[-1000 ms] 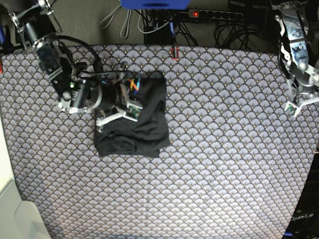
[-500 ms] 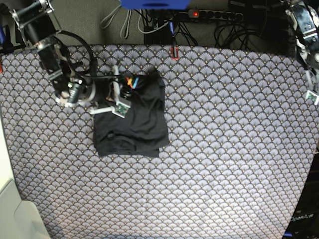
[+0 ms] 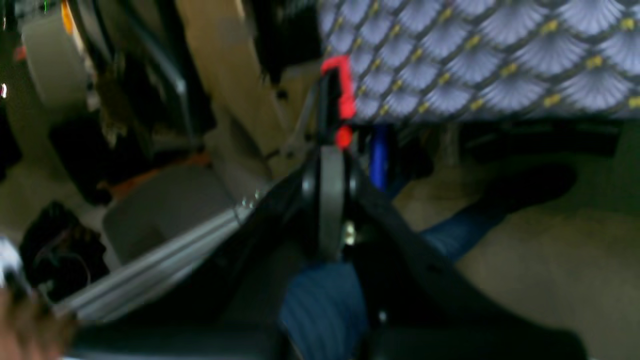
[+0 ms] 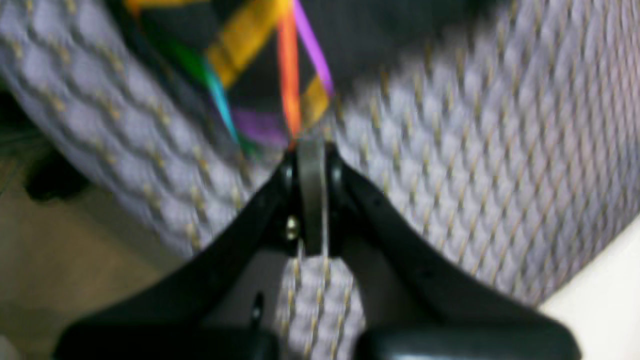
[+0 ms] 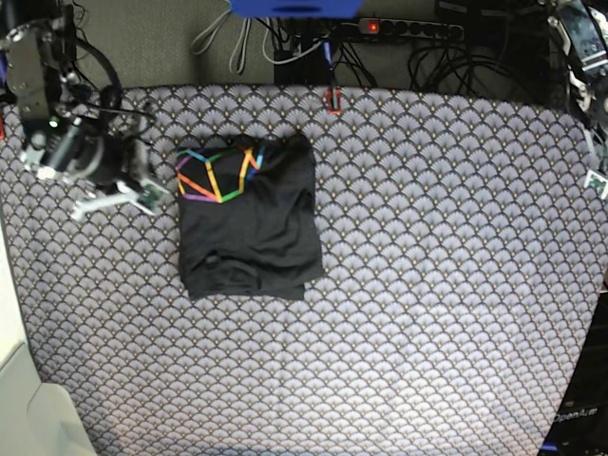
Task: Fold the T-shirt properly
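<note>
The dark T-shirt (image 5: 252, 223) lies folded into a rough square on the patterned tablecloth (image 5: 427, 285), left of centre. Its rainbow line print (image 5: 214, 174) shows at the upper left corner. My right gripper (image 5: 149, 194) hovers just left of the shirt, apart from it, shut on nothing. In the right wrist view the shut tips (image 4: 310, 150) point toward the print (image 4: 287, 75), blurred. My left gripper (image 5: 597, 180) sits at the far right table edge. It is shut and empty (image 3: 331, 155), looking past the cloth's edge.
A red clamp (image 5: 332, 99) (image 3: 342, 85) pins the cloth at the back edge. Cables and a power strip (image 5: 408, 28) lie behind the table. A white surface (image 5: 19, 399) borders the front left. Bare cloth (image 5: 456, 361) stretches right of and in front of the shirt.
My right gripper has pulled away leftward off the shirt's upper left corner, uncovering the rainbow print. The left arm has drawn back to the far right edge.
</note>
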`<action>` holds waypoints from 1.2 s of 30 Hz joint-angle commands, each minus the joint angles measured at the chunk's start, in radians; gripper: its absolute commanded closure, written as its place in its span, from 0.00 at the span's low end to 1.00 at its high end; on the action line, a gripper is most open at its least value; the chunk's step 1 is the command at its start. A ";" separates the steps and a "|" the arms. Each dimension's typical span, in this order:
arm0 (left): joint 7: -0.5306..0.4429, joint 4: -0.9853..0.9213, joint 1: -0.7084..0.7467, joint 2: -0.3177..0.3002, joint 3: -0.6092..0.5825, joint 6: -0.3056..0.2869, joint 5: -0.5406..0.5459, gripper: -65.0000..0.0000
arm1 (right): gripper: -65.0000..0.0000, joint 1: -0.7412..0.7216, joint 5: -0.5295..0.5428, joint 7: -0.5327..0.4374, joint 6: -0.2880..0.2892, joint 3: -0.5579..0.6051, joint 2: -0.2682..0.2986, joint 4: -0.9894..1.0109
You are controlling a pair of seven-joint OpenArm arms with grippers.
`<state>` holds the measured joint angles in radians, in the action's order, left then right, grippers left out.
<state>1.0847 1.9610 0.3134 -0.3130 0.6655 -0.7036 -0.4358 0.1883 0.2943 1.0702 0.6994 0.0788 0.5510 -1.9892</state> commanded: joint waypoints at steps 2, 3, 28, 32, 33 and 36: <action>-0.030 -0.021 0.020 -0.012 0.007 0.005 -0.016 0.99 | 1.00 0.070 0.016 -0.015 -0.001 -0.075 0.011 -0.017; -0.044 -0.036 0.022 -0.010 0.007 0.005 -0.016 1.00 | 1.00 0.118 0.016 -0.015 -0.001 -0.118 0.011 -0.017; -0.547 -0.736 0.258 0.147 -0.077 0.005 0.256 1.00 | 1.00 0.511 -0.425 -0.575 -0.001 -0.618 -0.334 0.618; -0.683 -1.014 0.206 0.145 -0.080 0.005 0.256 1.00 | 1.00 0.396 -0.429 -0.737 -0.001 -0.610 -0.296 0.979; -0.722 -1.076 0.194 0.140 -0.097 0.005 0.256 1.00 | 1.00 0.357 -0.429 -0.776 -0.001 -0.604 -0.283 1.079; -0.846 -1.261 0.162 0.120 -0.191 0.005 0.256 1.00 | 1.00 0.261 -0.429 -0.881 -0.001 -0.561 -0.256 1.319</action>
<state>0.2413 0.6964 0.4660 -0.1825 0.4744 -0.6872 -0.1837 0.4355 -0.1360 0.1886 0.6865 -0.4801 0.2836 -0.6617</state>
